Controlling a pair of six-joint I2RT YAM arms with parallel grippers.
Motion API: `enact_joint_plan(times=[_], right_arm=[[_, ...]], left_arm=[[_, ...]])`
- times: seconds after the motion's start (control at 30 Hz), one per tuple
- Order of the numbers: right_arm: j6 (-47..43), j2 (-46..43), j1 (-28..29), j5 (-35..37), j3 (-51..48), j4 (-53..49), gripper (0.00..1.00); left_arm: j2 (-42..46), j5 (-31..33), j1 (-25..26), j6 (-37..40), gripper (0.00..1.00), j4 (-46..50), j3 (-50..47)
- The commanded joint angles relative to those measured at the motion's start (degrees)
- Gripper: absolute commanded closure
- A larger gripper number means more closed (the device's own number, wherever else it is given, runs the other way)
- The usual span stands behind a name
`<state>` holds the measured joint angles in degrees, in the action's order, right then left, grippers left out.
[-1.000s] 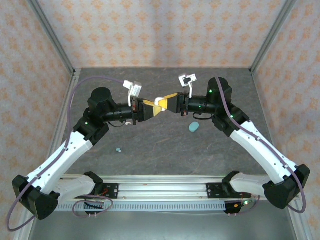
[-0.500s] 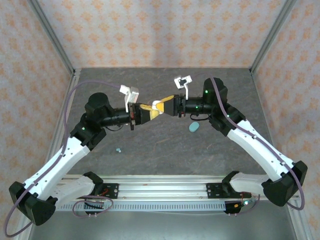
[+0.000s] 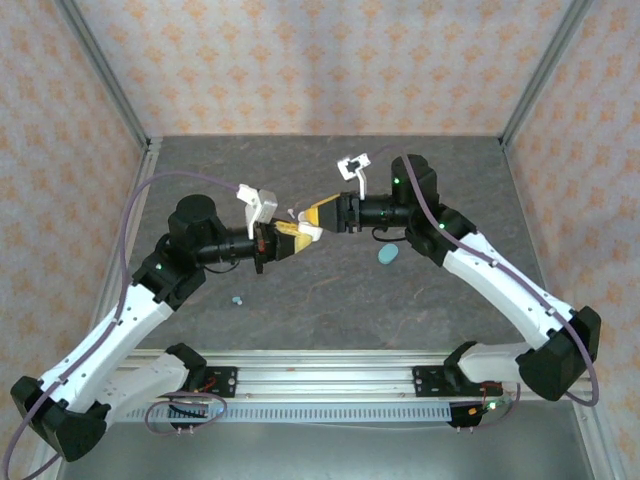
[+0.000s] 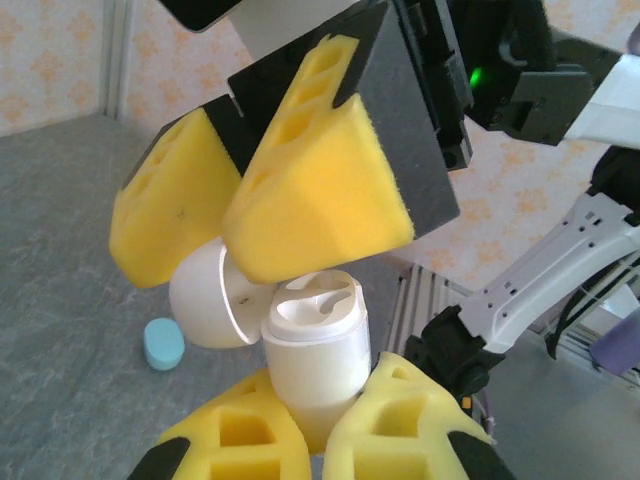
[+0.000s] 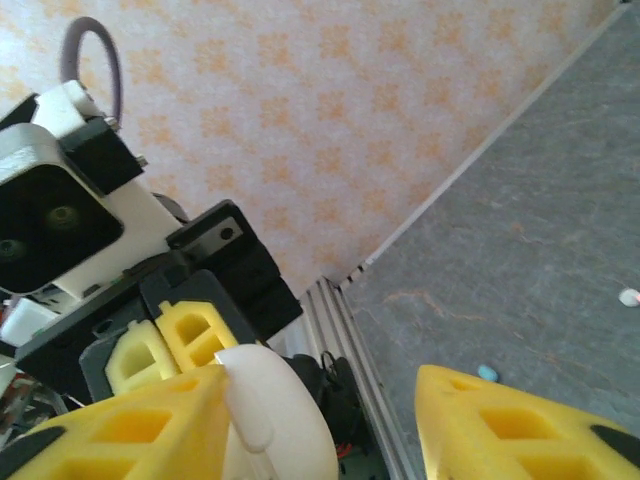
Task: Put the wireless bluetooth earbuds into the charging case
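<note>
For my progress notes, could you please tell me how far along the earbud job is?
Done: the white case has its lid open. In hand: the left tool grips the case; the right tool is open beside the lid. Left: a teal earbud and a white earbud lie on the table; teal case untouched.

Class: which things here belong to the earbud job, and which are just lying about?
Belong: open white charging case in the left gripper; teal earbud; teal oval case, probably.
Just about: aluminium rail; patterned wall.
</note>
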<state>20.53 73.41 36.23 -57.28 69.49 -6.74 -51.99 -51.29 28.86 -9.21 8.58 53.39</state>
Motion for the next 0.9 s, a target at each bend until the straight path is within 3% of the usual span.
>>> enact_joint_plan(times=[0.0, 0.23, 0.4, 0.63, 0.87], right_arm=[[-1.0, 0.2, 0.0, 3.8, 2.4, -3.5, 0.46], [4.2, -1.2, 0.0, 5.9, 3.1, -3.4, 0.29], [3.7, -1.3, 0.0, 7.6, 4.8, -7.9, 0.27], [0.2, 4.0, 0.0, 22.2, 10.6, -25.5, 0.32], [1.0, 18.5, 0.6, 28.0, 17.5, -34.8, 0.49]], left_arm=[[1.8, 2.2, 0.1, 2.0, 1.0, 0.8, -1.6], [3.9, 6.4, -0.1, 2.5, 1.0, 1.6, -4.7], [6.0, 12.4, -0.3, 3.0, 1.0, 5.3, -5.7], [10.3, 19.1, -0.3, 7.5, 1.0, 16.9, -2.9], [15.1, 24.8, -0.3, 9.3, 1.0, 24.2, -1.7]])
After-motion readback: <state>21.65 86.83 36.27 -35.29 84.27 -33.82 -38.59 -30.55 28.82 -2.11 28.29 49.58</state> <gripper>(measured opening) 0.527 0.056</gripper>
